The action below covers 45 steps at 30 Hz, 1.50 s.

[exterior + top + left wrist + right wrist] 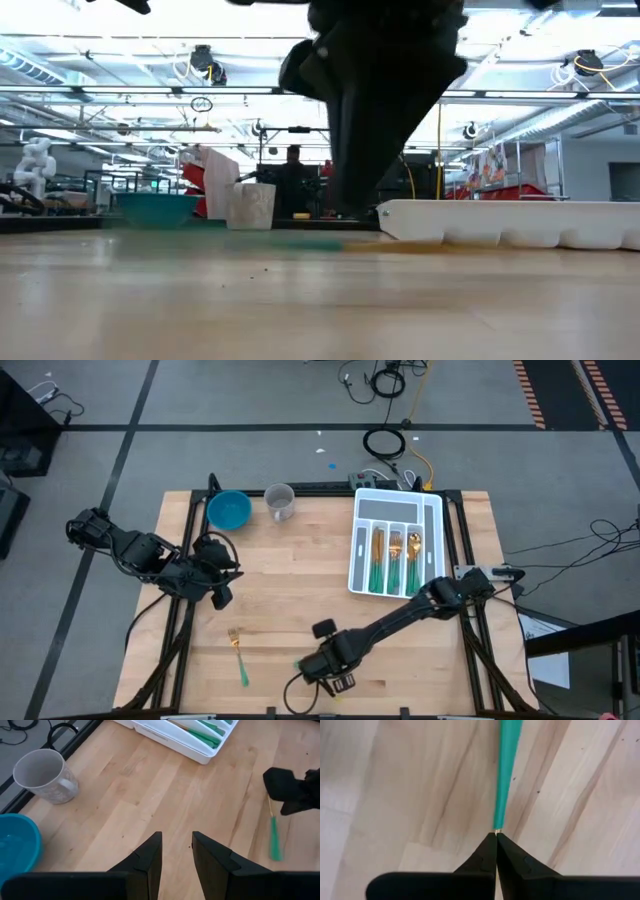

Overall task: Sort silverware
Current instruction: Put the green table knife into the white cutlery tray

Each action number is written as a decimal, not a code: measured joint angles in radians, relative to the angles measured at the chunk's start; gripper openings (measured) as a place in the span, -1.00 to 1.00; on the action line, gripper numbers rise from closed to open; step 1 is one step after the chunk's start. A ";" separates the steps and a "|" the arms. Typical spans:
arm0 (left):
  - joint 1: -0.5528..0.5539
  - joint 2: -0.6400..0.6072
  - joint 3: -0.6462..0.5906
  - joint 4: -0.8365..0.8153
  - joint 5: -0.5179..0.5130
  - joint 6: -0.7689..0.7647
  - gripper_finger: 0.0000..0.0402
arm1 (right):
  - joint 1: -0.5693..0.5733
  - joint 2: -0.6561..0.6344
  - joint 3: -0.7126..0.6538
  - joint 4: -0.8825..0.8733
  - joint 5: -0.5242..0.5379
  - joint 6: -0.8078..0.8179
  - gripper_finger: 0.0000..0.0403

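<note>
The silverware has gold heads and teal handles. Several pieces lie in the white tray's [432,510] compartments [395,555]. One fork [238,652] lies flat on the wood near the table's near edge. My right gripper [308,665] [496,836], right of that fork, is shut on another piece [506,765]. Its teal handle also shows in the left wrist view [274,845]. My left gripper [222,596] [176,845] hovers open at the table's left side and touches nothing. My right gripper pinches the piece at the thin gold neck [496,829], just where the teal handle ends, only at its fingertips [487,845]. The fingers come slanting down from the table's right, in line with the piece. The handle [298,663] sticks out toward the table's left, low over the wood.
A blue bowl [229,510] and a pale mug [281,501] stand at the table's far edge, left of the tray. My right arm [400,615] stretches across the near right part of the table. Bare wood lies in the middle.
</note>
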 joint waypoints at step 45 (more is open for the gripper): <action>0.000 0.000 0.000 -0.056 -0.031 0.017 -0.43 | -0.072 0.152 0.015 0.068 -0.137 -0.074 -0.32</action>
